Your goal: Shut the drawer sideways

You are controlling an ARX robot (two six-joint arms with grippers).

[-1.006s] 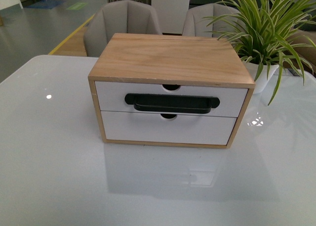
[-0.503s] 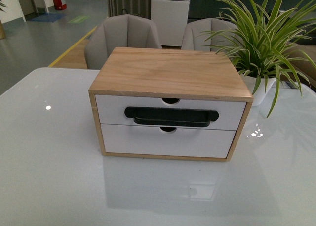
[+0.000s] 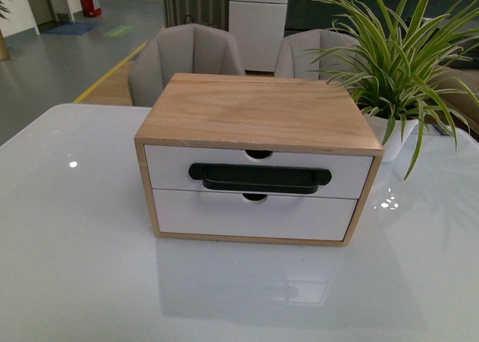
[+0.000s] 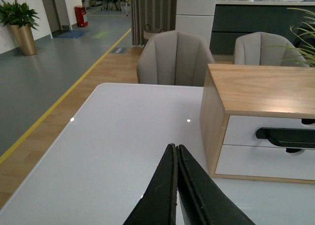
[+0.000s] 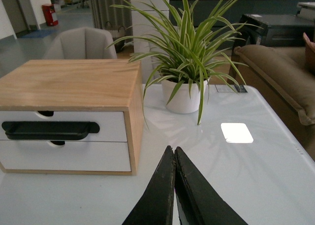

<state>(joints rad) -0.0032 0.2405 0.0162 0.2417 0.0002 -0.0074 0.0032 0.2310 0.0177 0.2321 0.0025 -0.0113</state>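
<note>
Nearest, in the wrist views: left gripper [image 4: 176, 151] with fingers pressed together, holding nothing, suspended above the white table [image 3: 75, 267] and well apart from the left side of the wooden cabinet [image 3: 258, 106]. Right gripper [image 5: 173, 153] likewise pressed together, empty, above the table off the cabinet's right side. Neither arm visible in the front view.

Mid-table: cabinet standing square to the camera, two white fronts stacked in a light wood frame. The drawer [image 3: 258, 170] in the upper slot, identified by the long black bar handle [image 3: 260, 177] and the half-round notch in the top edge. Front face flush with the frame edge on both sides in the front view; no gap, no exposed interior wood. Same flush seating confirmed from the left wrist view and the right wrist view. Lower plain front also seated flush.

Behind, at right: potted plant [image 3: 393, 65] in a white pot, just beside the cabinet's rear right corner. Farther back: two grey chairs [image 3: 185, 50], then open floor.

Task status, as judged: drawer appears fully home, closing step complete. No contact between either gripper and the drawer. Nothing evident left to do except keeping both arms clear of the cabinet. Residual check advisable: seating depth at the rear not visible from any view.
</note>
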